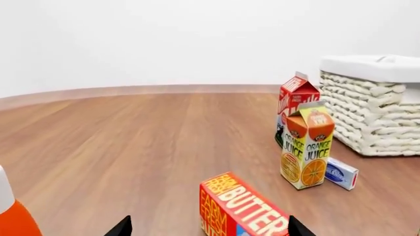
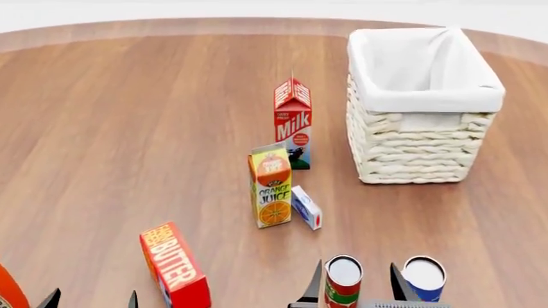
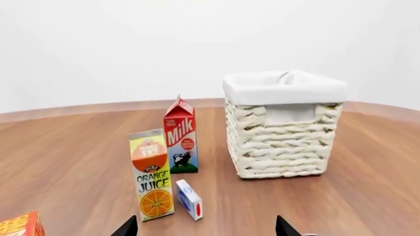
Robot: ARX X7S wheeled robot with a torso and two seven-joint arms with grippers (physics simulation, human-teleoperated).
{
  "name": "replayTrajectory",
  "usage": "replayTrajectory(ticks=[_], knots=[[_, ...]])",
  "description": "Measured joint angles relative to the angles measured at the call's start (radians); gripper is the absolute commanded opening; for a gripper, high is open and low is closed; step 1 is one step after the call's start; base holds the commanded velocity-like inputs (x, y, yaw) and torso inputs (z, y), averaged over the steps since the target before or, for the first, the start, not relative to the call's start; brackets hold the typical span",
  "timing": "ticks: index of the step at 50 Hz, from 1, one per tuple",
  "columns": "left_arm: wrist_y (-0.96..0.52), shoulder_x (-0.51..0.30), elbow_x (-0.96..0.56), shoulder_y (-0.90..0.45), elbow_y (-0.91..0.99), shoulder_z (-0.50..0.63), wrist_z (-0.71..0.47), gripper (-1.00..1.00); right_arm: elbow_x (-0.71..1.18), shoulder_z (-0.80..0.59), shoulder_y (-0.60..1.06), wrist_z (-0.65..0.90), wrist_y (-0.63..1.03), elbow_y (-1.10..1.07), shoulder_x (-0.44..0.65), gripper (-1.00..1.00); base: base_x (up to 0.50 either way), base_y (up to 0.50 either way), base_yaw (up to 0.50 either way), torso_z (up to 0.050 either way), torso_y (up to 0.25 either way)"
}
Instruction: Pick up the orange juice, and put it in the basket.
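The orange juice carton [image 2: 271, 185] stands upright on the wood floor, mid-scene; it also shows in the left wrist view [image 1: 306, 145] and the right wrist view [image 3: 151, 174]. The cream wicker basket [image 2: 421, 142] with a white liner stands to its right and farther back, also in the right wrist view [image 3: 284, 137] and the left wrist view [image 1: 374, 108]. My left gripper [image 2: 90, 299] is open at the bottom left, well short of the carton, with the butter box just ahead. My right gripper [image 2: 353, 289] is open at the bottom centre, its tips either side of a can.
A red-and-white milk carton [image 2: 293, 123] stands behind the juice. A small white-and-blue box [image 2: 306, 207] lies right of the juice. A red butter box [image 2: 176, 264] lies near the left gripper. Two cans [image 2: 343, 281] [image 2: 424, 277] stand by the right gripper. An orange object [image 2: 9, 289] sits at bottom left.
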Motion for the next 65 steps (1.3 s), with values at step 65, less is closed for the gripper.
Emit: replayTrajectory(ticks=[65], knots=[[0.010, -0.041, -0.041, -0.007, -0.003, 0.050, -0.048, 1.00, 0.034, -0.061, -0.001, 0.051, -0.036, 0.015, 0.035, 1.00, 0.24, 0.00, 0.00, 0.000, 0.000]])
